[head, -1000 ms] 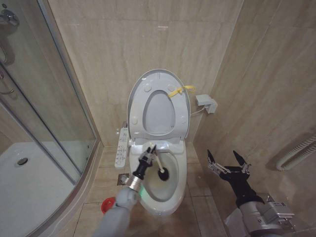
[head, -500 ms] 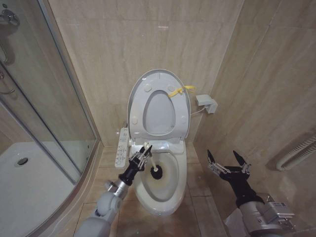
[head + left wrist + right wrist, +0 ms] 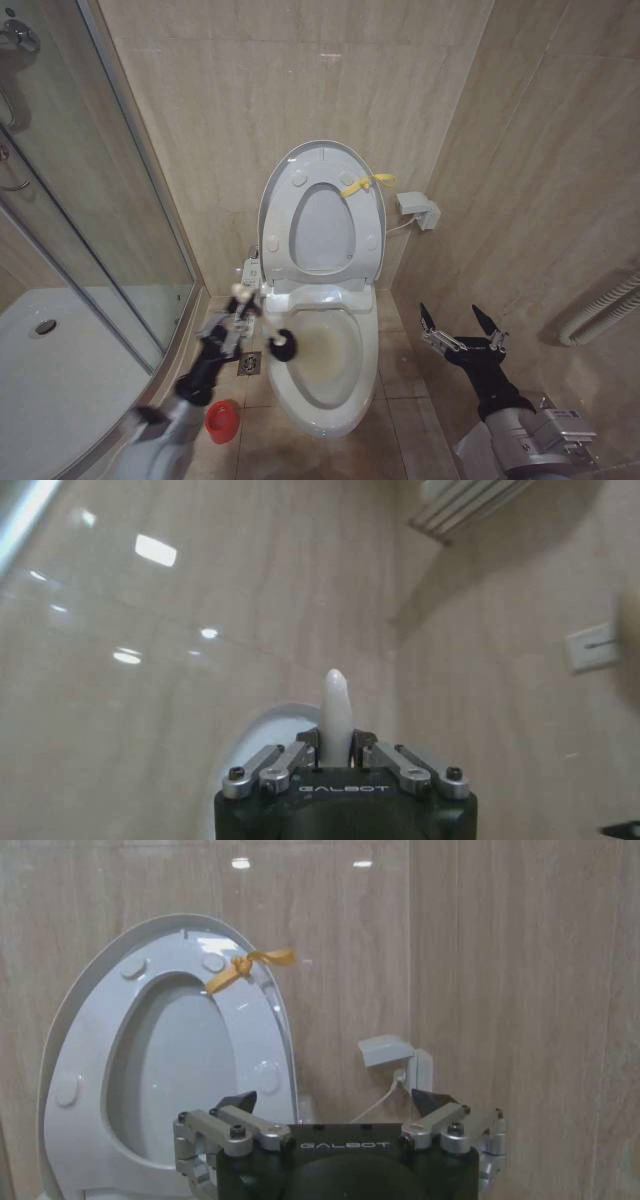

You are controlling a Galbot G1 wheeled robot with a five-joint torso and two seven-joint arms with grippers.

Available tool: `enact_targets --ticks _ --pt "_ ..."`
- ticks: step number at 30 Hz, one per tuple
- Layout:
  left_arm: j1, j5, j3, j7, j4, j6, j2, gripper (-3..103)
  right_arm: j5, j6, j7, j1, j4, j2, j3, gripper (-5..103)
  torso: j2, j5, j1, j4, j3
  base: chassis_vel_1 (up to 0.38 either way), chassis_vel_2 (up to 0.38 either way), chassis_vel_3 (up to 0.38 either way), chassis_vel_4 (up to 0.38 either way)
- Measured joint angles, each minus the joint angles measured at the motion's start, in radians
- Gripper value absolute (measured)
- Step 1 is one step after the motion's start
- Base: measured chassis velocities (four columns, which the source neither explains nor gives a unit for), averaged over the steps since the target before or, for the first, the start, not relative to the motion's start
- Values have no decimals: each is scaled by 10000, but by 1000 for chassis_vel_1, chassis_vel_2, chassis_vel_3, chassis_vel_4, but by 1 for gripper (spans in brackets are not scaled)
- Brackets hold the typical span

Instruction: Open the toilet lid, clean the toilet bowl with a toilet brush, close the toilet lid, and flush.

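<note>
Left gripper (image 3: 240, 312) clamps toilet brush (image 3: 281, 345) over bowl rim.

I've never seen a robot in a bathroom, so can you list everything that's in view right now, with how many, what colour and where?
toilet lid: one, white with a yellow ribbon, raised against the wall
toilet bowl: one, white, stained yellowish inside
toilet brush: one, white handle, black head, at the bowl's left rim
button panel: one, white, left of the bowl
holder cup: one, red, on the floor
shower enclosure: one, glass, far left
wall socket: one, white
left gripper: black, holding the brush
right gripper: black, open, right of the toilet
</note>
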Motion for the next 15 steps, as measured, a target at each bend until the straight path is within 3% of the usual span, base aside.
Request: enact_targets --ticks 1,6,15 --pt "0 0 0 0 0 0 0 21 0 0 0 0 0 0 0 100 0 0 0 0 0 0 0 0 0" --pt "2121 1144 -1643 -1113 -1791 314 -834 21 0 0 0 0 0 0 0 100 0 -1 0 3 0 0 0 0 0" --pt "3572 2368 -2347 -2607 -3087 407 -1915 21 0 0 0 0 0 0 0 100 0 3 -1 2 0 0 0 0 0"
